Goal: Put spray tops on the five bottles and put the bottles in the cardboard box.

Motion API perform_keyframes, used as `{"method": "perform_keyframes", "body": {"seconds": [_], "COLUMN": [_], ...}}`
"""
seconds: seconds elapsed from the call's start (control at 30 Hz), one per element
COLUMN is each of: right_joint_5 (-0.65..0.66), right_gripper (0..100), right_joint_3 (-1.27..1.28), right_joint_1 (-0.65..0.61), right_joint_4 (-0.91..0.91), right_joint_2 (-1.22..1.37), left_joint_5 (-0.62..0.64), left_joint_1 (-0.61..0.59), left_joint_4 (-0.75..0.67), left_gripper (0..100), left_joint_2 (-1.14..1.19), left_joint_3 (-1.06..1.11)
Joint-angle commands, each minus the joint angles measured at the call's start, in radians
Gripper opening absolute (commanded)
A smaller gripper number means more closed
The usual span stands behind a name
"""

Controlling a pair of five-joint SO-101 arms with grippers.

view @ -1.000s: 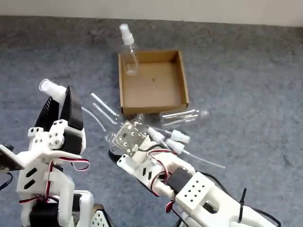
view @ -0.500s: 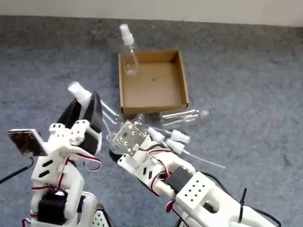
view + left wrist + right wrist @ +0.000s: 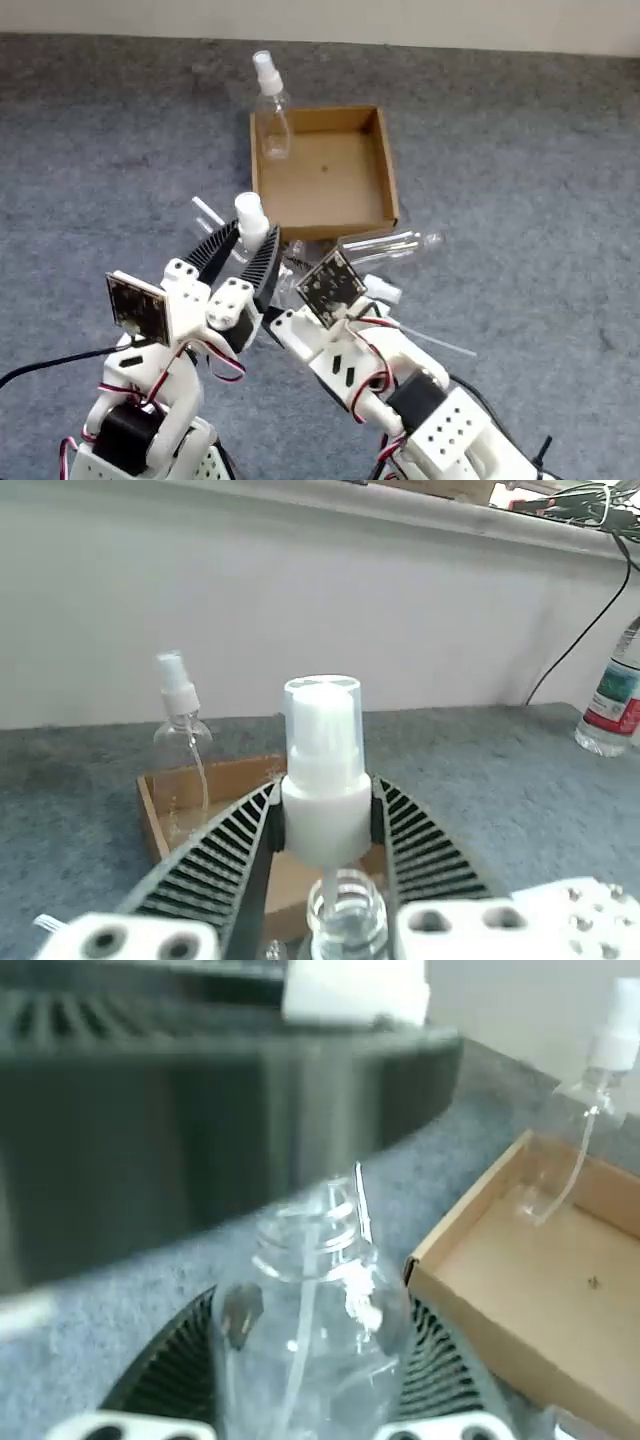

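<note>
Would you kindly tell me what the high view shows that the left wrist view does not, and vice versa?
The high view adds a capless bottle lying beside the cardboard box, loose spray tops next to it, and thin loose tubes. The left wrist view adds a labelled bottle standing far off. Both share the spray top clamped in the left pincer, the box, and the sprayer-topped bottle standing in its corner.
</note>
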Motion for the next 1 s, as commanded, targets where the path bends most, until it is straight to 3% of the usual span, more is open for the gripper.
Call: {"method": "perform_keyframes", "body": {"seconds": [0.0, 0.23, 0.43, 0.77, 0.97], "right_joint_5": [-0.011, -0.066, -0.072, -0.074, -0.074], "right_gripper": [0.4, 0.4, 0.4, 0.4, 0.4], "right_joint_3": [-0.021, 0.030, 0.035, 0.038, 0.039], "right_joint_1": [0.008, 0.097, 0.099, 0.097, 0.097], "right_joint_4": [-0.005, -0.010, -0.010, -0.010, -0.007], "right_joint_2": [-0.077, -0.088, -0.088, -0.087, -0.087], "left_joint_5": [-0.017, -0.018, -0.018, -0.018, -0.086], "left_joint_1": [0.021, 0.015, 0.015, -0.022, -0.022], "left_joint_4": [-0.014, -0.006, 0.068, 0.075, 0.077], "left_gripper": [2, 14, 13, 14, 21], "left_joint_2": [0.005, 0.002, -0.004, -0.004, 0.004], "left_joint_3": [-0.005, -0.031, -0.107, -0.145, -0.143]}}
